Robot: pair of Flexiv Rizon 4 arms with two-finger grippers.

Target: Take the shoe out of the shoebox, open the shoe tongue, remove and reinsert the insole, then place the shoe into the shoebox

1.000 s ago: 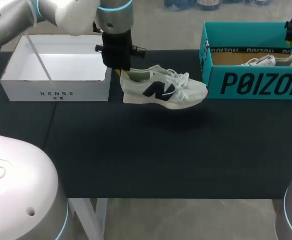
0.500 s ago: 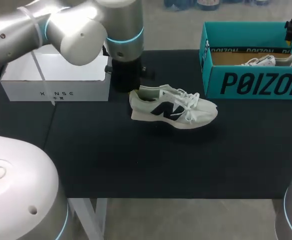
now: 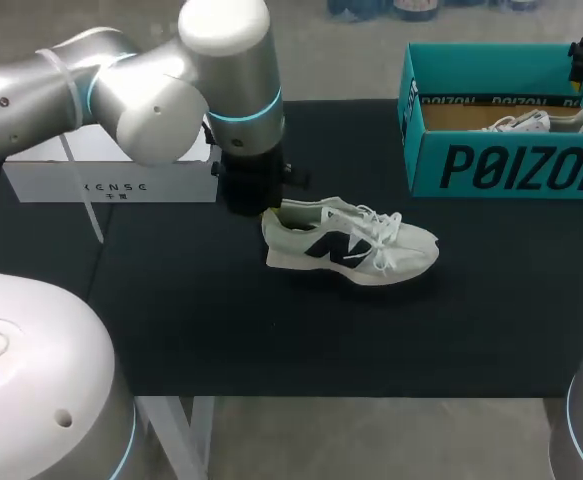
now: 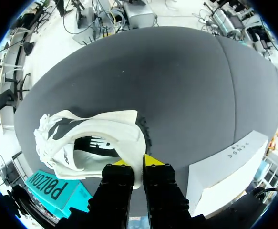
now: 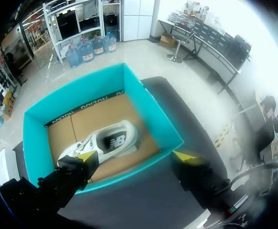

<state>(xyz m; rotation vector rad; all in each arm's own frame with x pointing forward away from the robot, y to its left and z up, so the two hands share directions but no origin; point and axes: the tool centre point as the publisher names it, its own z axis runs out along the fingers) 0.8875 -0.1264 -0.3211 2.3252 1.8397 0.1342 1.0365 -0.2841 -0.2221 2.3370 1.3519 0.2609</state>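
Head view: shoe (image 3: 351, 245) has dropped toward 5 o'clock and seems to rest on table (image 3: 221, 330). Left claw (image 4: 138, 164) stays clamped on its heel; right claw (image 5: 136, 155) apart over teal box (image 5: 81, 98). Tongue next.

The left arm (image 3: 226, 90) does not hide the heel of the shoe (image 3: 356, 245).

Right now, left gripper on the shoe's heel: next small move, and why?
Probably open the left gripper and lift clear. It pinches the heel collar of the shoe, which looks to rest upright, sole down, on the table. Letting go would free that arm for the tongue. The right gripper hangs open over the teal shoebox.
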